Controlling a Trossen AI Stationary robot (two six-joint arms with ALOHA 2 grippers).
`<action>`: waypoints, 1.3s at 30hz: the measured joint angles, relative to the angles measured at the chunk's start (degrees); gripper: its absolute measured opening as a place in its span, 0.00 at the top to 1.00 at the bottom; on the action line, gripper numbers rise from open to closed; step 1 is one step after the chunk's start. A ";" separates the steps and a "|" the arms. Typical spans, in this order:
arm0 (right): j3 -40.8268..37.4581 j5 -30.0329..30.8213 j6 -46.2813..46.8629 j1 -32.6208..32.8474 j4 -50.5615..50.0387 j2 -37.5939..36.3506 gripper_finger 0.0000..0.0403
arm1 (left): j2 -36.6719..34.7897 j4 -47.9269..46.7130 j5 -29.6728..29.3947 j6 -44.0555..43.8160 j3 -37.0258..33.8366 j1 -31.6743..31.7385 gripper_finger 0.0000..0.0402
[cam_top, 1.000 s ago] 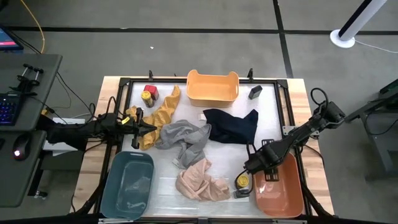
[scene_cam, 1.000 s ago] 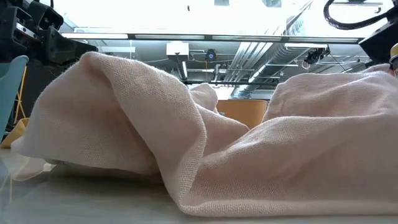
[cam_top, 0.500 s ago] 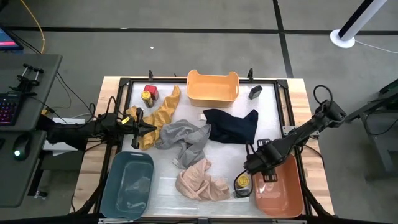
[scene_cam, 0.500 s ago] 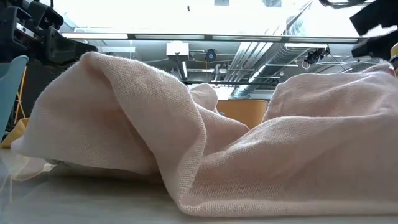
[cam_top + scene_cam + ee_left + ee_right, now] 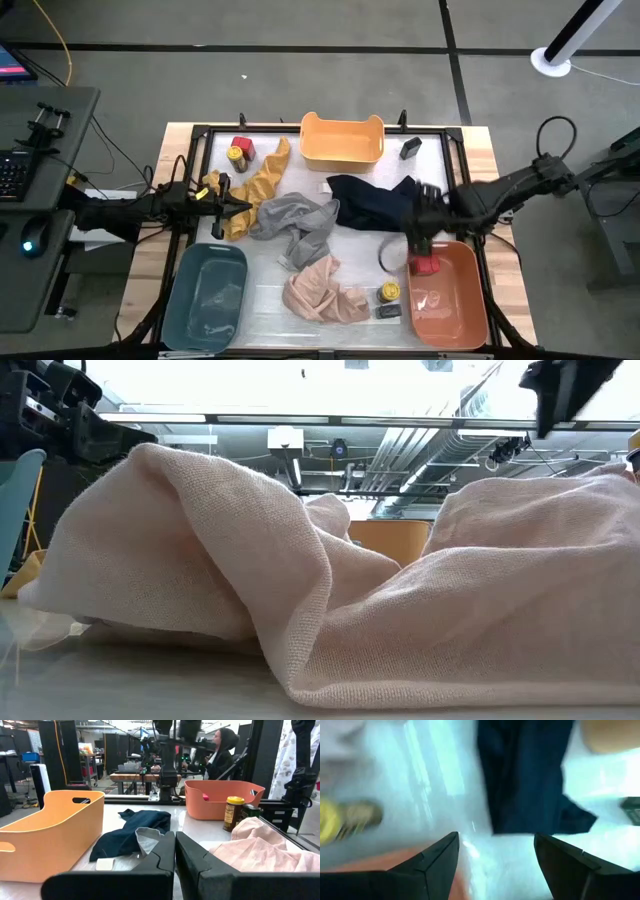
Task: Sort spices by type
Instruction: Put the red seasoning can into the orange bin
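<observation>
In the high view's lower right, the right gripper (image 5: 422,205) hangs part open and empty above the salmon bin (image 5: 473,317), where 1 red tin (image 5: 427,266) lies. The yellow-lidded jar (image 5: 389,292) stands beside it. At left, the left gripper (image 5: 236,208) is closed, empty.

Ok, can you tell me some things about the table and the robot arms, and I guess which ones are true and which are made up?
1. A red tin lies inside the salmon bin. True.
2. The teal bin holds three jars. False: no spice shows in it.
3. The right gripper is open and holds nothing. True.
4. The yellow-lidded jar near the salmon bin sits on top of the dark blue cloth. False: it stands on the table beside the pink cloth.
5. The left gripper is shut, near the yellow cloth. True.
</observation>
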 joint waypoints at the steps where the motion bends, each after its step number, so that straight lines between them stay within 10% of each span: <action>1: 0.00 -0.04 -1.31 -2.16 0.96 -0.10 0.37 | -0.02 0.00 0.00 0.00 0.02 0.00 1.00; 21: -1.24 -4.05 -20.37 -20.38 32.75 -0.08 0.37 | -0.01 -0.01 0.00 -0.01 0.00 0.00 1.00; 33: -5.81 -4.45 5.83 -19.27 66.91 5.61 0.37 | 0.08 0.67 0.01 -0.40 0.00 0.00 1.00; 39: -5.88 -3.93 17.43 -17.98 80.42 11.39 0.37 | 0.07 17.62 -0.06 -29.74 0.04 -0.51 1.00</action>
